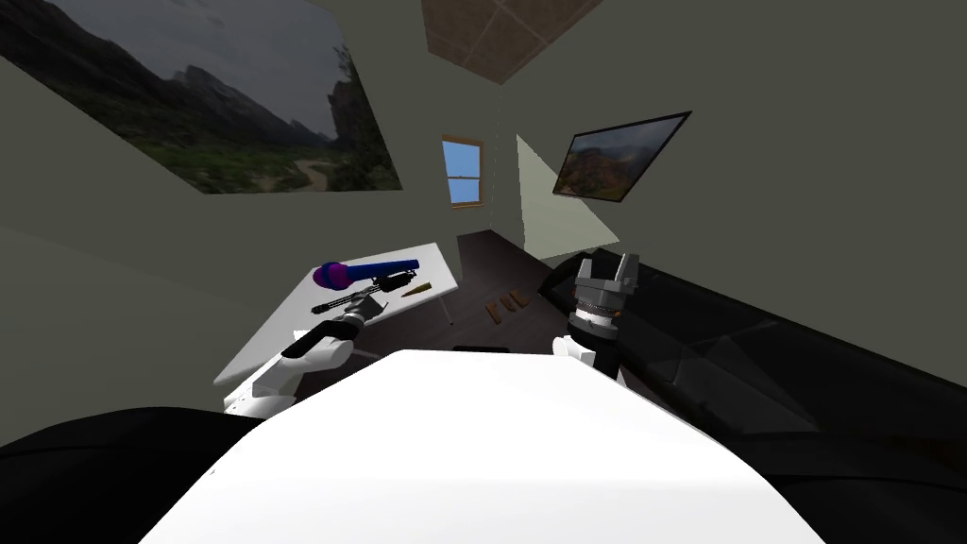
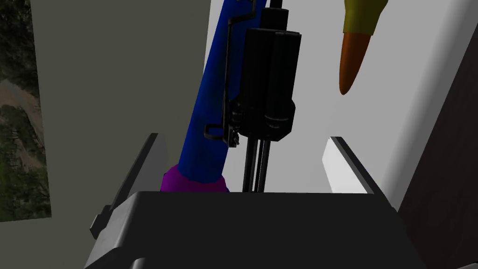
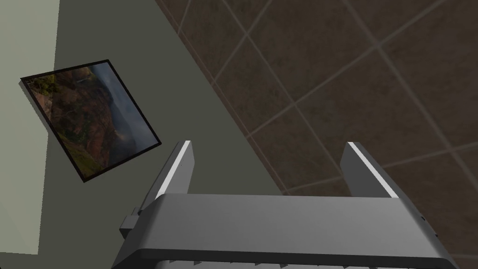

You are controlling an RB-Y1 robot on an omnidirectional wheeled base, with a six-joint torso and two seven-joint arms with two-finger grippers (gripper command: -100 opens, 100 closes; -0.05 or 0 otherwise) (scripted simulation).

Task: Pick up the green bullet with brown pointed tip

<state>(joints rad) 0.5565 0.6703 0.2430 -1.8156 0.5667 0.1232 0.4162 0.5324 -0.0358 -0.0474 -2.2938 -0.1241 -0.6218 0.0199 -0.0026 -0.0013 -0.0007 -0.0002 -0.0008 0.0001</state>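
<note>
Bullet (image 2: 357,44) lies ahead and right of your left tool (image 2: 242,140), the nearer one, brown tip pointing back; tool spread, empty.

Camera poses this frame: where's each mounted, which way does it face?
Head: on the head, forward and a little down, the table with the bullet at left; left gripper over the table, right gripper raised.
Left wrist: on the left hand, along its open fingers at a blue tube, a black object and the bullet's brown tip.
Right wrist: on the right hand, facing up, away from the table; open fingers show.
Shared: head and left wrist both see bullet, blue tube, black object.
</note>
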